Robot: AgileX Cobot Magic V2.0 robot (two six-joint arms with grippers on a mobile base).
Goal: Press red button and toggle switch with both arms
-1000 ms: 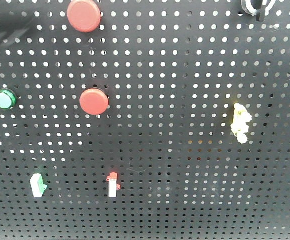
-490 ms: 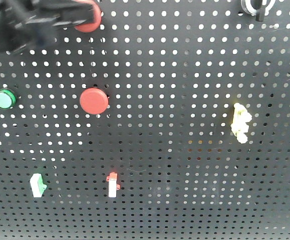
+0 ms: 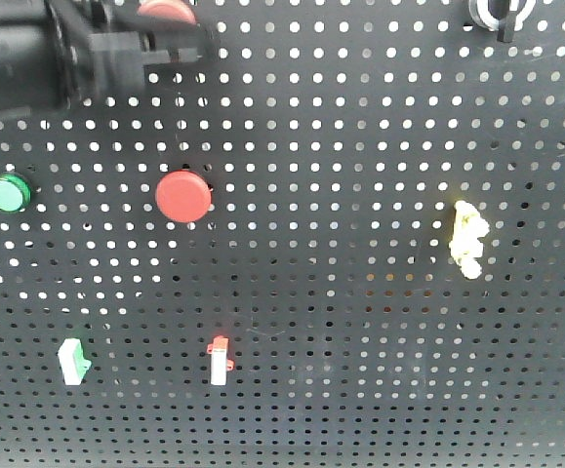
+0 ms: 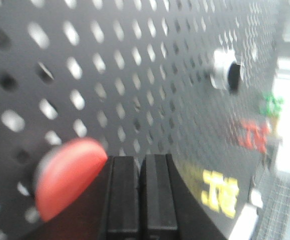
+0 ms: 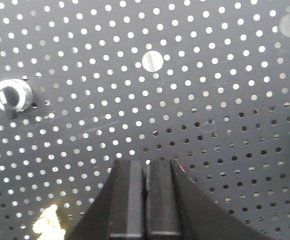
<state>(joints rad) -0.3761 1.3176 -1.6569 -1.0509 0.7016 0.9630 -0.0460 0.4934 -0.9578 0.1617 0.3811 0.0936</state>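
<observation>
My left gripper (image 4: 139, 167) has its black fingers pressed together on nothing, with the tips just beside the glossy round red plastic button (image 4: 67, 182) at the upper left of the black perforated metal panel (image 3: 360, 146). My right gripper (image 5: 146, 170) is likewise closed and empty, facing bare panel. I judge the button rigid, spring-backed and slick, so I'd push squarely on the cap centre rather than grasp it. The small red-tipped white toggle switch (image 3: 221, 361), lower centre, looks stiff and delicate, so I'd nudge its tip.

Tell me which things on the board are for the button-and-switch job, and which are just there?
Job: top red button; left pincer beside it; either red-topped switch or green switch.
Just there: middle red button; green button; yellow piece; knob.
</observation>
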